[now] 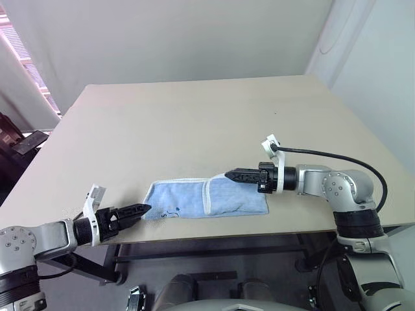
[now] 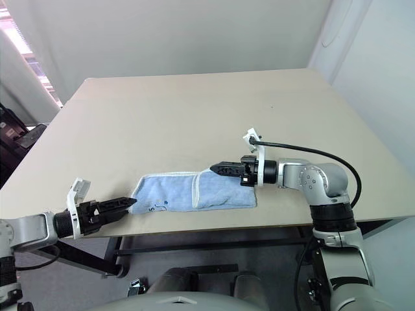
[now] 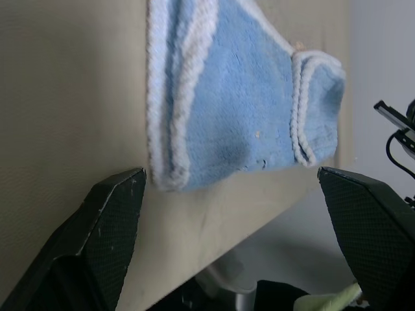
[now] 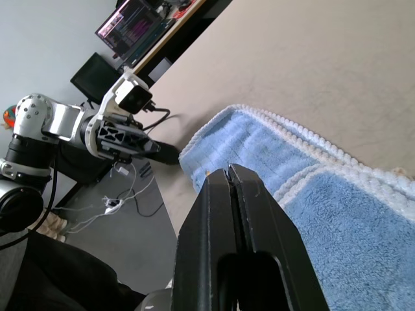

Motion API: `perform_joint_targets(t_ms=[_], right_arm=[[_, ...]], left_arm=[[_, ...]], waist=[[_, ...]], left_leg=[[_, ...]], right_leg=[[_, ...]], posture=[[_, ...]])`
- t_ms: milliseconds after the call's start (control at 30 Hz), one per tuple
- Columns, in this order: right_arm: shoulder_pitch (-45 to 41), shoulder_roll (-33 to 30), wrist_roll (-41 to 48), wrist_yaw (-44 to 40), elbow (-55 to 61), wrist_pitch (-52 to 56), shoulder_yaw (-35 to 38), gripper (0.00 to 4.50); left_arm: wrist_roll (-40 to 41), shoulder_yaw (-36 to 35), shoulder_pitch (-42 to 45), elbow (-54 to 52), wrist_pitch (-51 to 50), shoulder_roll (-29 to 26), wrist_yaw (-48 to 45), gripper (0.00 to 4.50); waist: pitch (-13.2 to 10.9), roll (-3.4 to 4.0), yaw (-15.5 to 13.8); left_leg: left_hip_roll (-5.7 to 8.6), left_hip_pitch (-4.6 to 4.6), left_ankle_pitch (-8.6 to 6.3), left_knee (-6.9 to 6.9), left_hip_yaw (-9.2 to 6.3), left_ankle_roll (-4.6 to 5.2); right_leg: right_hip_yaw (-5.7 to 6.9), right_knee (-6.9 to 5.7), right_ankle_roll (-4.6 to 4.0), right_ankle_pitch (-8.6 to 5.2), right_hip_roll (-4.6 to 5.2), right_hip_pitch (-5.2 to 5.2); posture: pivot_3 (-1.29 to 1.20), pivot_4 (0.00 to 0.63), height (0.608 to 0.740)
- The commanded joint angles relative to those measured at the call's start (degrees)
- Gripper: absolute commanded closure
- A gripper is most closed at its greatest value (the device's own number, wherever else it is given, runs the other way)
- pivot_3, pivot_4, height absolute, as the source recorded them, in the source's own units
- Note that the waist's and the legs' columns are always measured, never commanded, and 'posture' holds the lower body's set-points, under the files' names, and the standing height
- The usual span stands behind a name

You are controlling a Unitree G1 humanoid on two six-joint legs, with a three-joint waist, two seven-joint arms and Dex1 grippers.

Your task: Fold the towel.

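Folded towel at the table's near edge, between two grippers

Low in the head view, the light-blue terry towel with its white stitched border (image 1: 206, 198) lies folded into a long band along the near edge of the smooth beige table (image 1: 194, 123); the left gripper (image 1: 137, 211), lower left, has its black textured fingers (image 3: 110, 220) spread wide and empty just off the towel's left end, while the right gripper (image 1: 235, 175), right of centre, has its fingers pressed together with nothing between them, tip over the towel's right part; beyond, plain pale walls, and a monitor (image 4: 139, 26) at the right wrist view's top left
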State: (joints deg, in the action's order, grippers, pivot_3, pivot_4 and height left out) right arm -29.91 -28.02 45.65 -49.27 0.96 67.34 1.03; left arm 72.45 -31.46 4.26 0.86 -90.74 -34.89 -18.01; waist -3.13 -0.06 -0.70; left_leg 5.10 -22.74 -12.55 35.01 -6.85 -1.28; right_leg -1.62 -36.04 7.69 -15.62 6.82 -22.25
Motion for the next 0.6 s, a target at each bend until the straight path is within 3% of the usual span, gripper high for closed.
perform_joint_targets(t_ms=[33, 333, 600], right_arm=[[-0.42, 0.67, 0.99, 0.83, 0.84, -0.35, 1.64, 4.50], [-1.53, 2.11, -0.39, 2.61, -1.82, -2.42, 1.55, 4.50], [-1.64, 2.88, -1.78, 4.25, -2.60, -3.76, 1.37, 4.50]], left_arm=[[4.82, 1.08, 0.85, 0.50, -1.76, 1.57, 5.78, 0.02], [15.33, 1.74, 2.89, 4.67, -0.93, 6.05, 20.69, 0.02], [28.37, 6.98, 0.14, 4.57, 6.91, 4.18, 30.73, 0.02]], waist=[[0.01, 0.02, -0.04], [0.21, 0.33, -0.60], [0.21, 0.33, -1.68]], left_leg=[[0.00, 0.00, 0.00, 0.00, 0.00, 0.00], [0.07, 0.02, 0.00, 0.10, -0.02, 0.00], [0.07, -0.01, 0.00, 0.07, -0.02, 0.00]], right_leg=[[0.00, 0.00, 0.00, 0.00, 0.00, 0.00], [0.01, -0.01, 0.00, 0.00, 0.03, 0.09], [0.00, 0.03, 0.00, 0.00, 0.05, 0.04]], posture=[[0.00, 0.000, 0.740], [0.00, 0.000, 0.740], [0.00, 0.000, 0.740]])
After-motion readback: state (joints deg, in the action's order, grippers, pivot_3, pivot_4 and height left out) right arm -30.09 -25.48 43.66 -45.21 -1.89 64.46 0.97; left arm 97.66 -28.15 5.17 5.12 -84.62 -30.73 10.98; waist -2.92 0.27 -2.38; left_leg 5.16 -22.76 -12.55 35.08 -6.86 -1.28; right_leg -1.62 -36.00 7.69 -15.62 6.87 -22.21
